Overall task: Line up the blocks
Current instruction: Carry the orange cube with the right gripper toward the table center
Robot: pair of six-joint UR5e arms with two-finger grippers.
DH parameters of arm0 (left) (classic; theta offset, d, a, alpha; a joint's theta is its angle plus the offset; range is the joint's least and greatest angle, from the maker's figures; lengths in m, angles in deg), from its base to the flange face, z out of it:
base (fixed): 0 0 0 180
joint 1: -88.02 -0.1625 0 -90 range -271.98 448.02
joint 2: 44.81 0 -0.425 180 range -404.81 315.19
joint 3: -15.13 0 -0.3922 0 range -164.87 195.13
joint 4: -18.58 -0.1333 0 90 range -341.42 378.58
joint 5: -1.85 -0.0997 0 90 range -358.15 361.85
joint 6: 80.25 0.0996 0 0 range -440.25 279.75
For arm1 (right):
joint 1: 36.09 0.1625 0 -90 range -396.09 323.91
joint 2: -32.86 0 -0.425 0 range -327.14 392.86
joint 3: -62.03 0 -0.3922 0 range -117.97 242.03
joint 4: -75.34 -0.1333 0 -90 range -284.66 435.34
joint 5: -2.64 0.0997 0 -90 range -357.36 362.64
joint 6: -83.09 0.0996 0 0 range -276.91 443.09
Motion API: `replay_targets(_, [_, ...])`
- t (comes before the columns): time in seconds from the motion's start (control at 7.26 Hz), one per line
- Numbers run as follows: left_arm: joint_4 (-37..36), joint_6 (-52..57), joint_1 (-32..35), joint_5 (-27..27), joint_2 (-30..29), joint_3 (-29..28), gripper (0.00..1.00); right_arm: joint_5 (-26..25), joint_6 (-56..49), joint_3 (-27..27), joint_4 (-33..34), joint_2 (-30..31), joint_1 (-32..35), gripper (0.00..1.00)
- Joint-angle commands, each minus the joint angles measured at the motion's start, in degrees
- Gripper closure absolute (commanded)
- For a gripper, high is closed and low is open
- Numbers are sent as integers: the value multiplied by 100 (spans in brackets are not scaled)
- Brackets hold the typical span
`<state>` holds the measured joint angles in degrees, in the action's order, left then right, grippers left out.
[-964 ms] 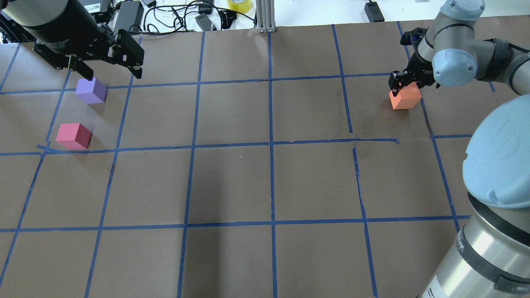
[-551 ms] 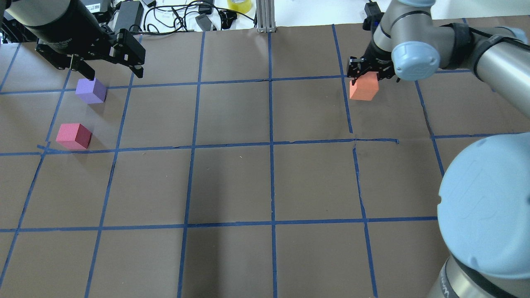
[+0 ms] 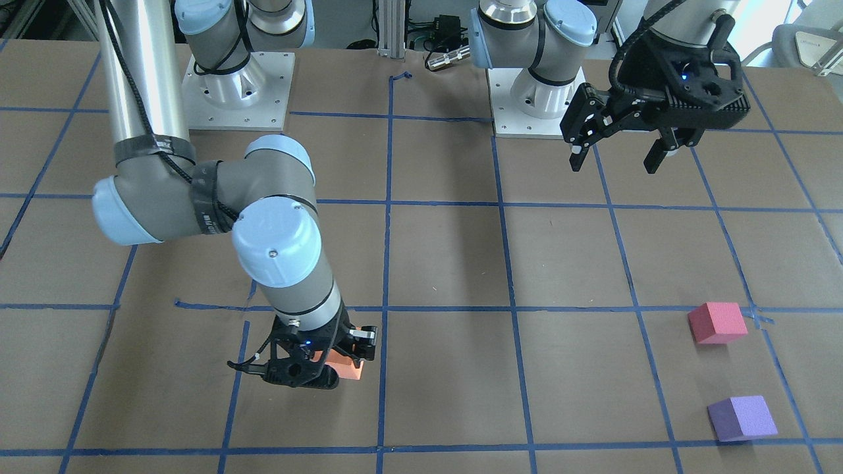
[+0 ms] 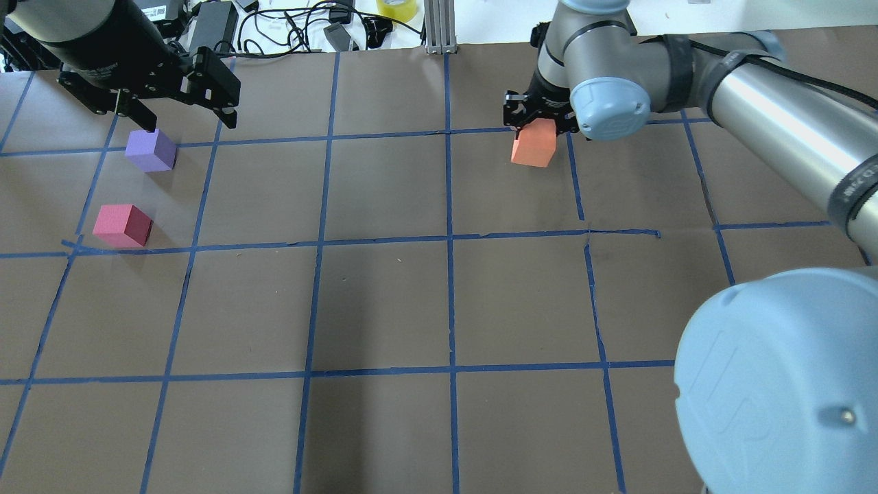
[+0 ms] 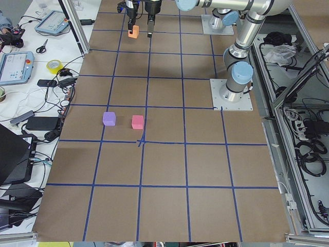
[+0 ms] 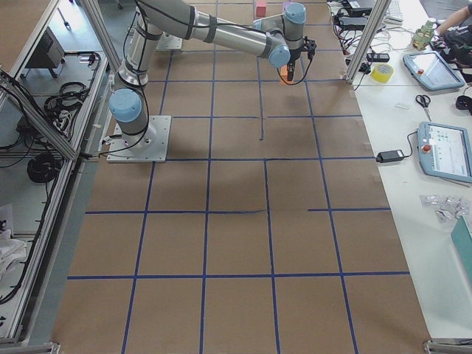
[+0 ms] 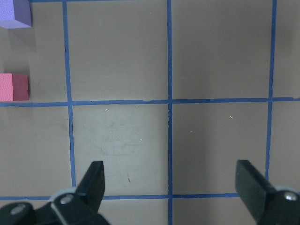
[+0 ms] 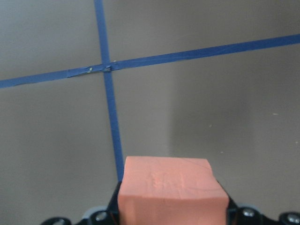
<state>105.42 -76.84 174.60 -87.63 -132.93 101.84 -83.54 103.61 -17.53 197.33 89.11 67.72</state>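
Holding the orange block (image 4: 534, 147) tight between its two fingers, the right gripper (image 4: 540, 122) sits in the upper middle of the overhead view, a little to the right of the middle. The fingers squeeze the block from both sides. In the right wrist view the block fills the bottom middle, and a cross of blue tape lines (image 4: 451, 302) shows on the brown table (image 4: 384, 309) past it. In the front-facing view the block is mostly hidden behind the gripper, so I cannot tell if it touches the table.

The left gripper (image 4: 187, 125) is in the upper left of the overhead view. Its fingers (image 7: 93, 180) are spread very wide and have nothing between them. In the left wrist view only bare table and tape show in the gap.

The purple block (image 4: 151, 151) lies on the table in the upper left of the overhead view, just under the left gripper as seen there. In the front-facing view that gripper is up in the top right and the purple block is down in the bottom right. The pinkish-red block (image 4: 122, 225) lies near the purple one, just below it in the overhead view, not touching it. The orange block is well apart from both.
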Motion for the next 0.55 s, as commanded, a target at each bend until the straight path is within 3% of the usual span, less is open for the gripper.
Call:
replay_targets(0.0, [0, -7, 0, 0, 5, 13, 0, -40, 206, 474, 27, -429, 428, 87])
replay_targets(0.41, [0, -7, 0, 0, 5, 13, 0, -40, 286, 748, 36, -896, 745, 81])
